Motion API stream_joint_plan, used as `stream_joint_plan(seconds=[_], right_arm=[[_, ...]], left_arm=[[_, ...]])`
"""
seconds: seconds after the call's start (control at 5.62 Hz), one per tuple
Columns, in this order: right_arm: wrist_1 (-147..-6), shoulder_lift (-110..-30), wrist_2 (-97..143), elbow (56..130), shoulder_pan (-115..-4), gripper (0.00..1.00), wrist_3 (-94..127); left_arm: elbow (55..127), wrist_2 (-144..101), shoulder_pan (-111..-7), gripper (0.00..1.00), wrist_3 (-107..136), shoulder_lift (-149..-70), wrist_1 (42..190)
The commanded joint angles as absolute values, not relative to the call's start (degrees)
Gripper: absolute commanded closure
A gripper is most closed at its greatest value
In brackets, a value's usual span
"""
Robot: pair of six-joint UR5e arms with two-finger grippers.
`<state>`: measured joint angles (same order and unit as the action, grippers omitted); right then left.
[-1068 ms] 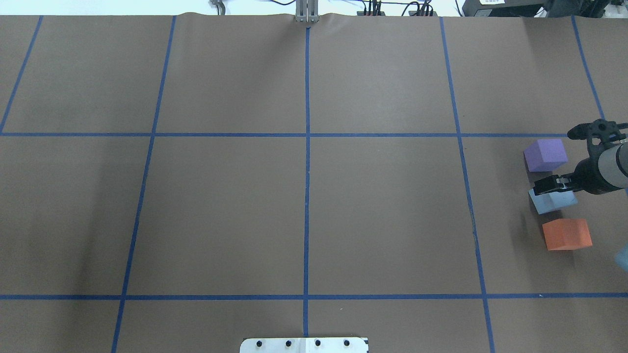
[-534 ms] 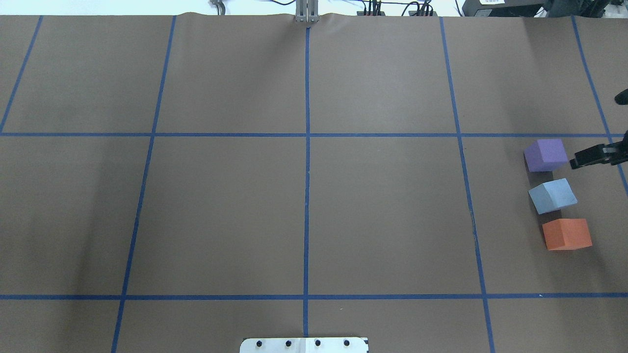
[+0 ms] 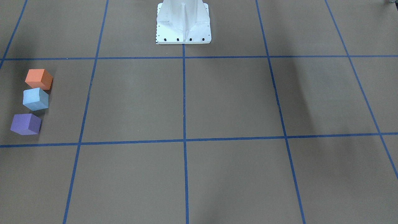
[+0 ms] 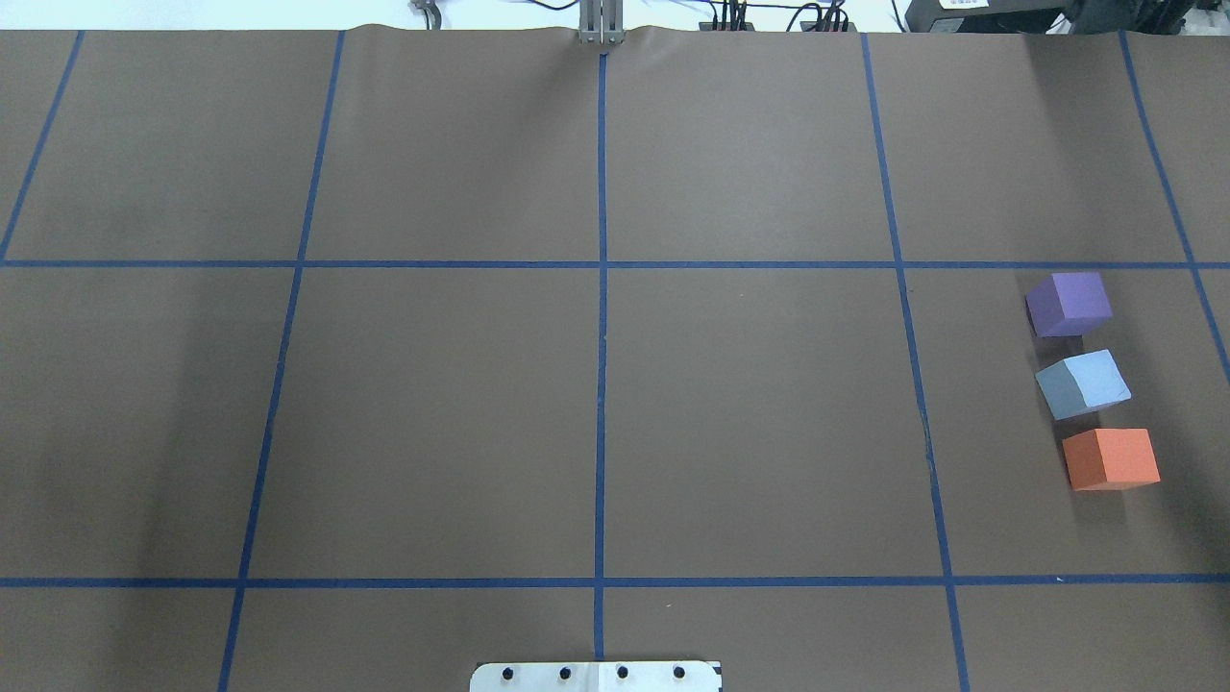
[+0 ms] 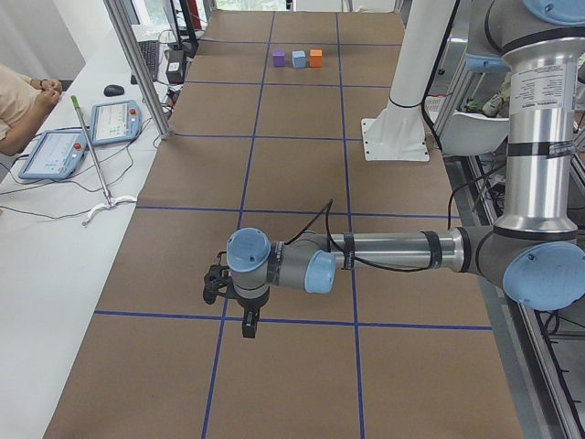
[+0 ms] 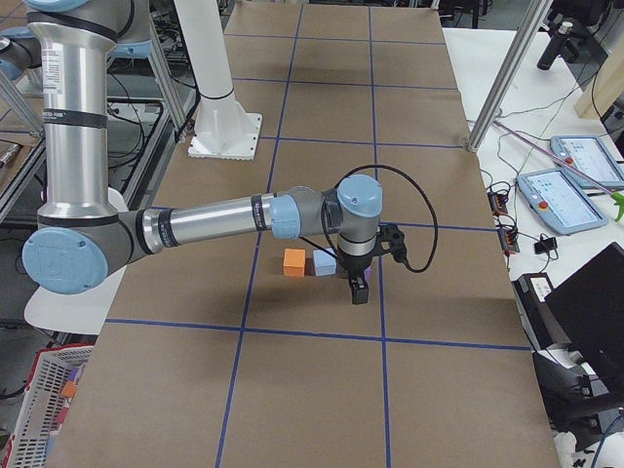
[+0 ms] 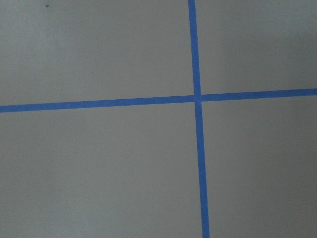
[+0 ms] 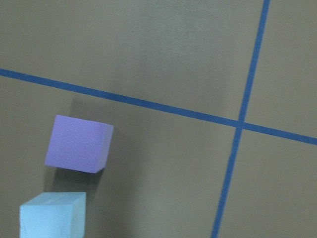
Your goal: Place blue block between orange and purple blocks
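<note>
The light blue block [image 4: 1082, 383] sits on the table between the purple block [image 4: 1069, 304] and the orange block [image 4: 1111, 458], in a slightly bent row at the far right. The row also shows in the front view: orange [image 3: 38, 79], blue [image 3: 35, 99], purple [image 3: 25, 123]. The right wrist view shows the purple block [image 8: 78, 144] and the blue block's top [image 8: 52, 215] below it. My right gripper [image 6: 375, 265] hovers just beside the row and shows only in the exterior right view; I cannot tell its state. My left gripper [image 5: 230, 306] hangs over bare table far from the blocks; I cannot tell its state.
The robot's white base [image 3: 183, 21] stands at the table's middle edge. Blue tape lines [image 4: 601, 384] divide the brown table into squares. Tablets [image 5: 114, 121] and cables lie on the side bench, with an operator's arm [image 5: 18, 101] there.
The right gripper stood over the blue block, then drew away to the right and left the overhead view. The blue block stays between purple and orange.
</note>
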<state>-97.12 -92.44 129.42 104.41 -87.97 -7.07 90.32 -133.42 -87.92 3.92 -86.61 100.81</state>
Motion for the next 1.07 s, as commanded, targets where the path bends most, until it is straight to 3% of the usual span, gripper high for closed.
stream_joint_plan(seconds=[0.0,0.89], right_arm=[[-100.7,-94.2,128.9,104.4,-92.5,0.01,-10.7],[-90.9,-96.8,128.6,104.2,-92.5,0.0,-15.7]], left_arm=[[90.6,-133.2,-88.0,0.0,4.2,-86.6,100.8],[90.1,-132.8,-87.8,0.0,3.8,-86.3,101.0]])
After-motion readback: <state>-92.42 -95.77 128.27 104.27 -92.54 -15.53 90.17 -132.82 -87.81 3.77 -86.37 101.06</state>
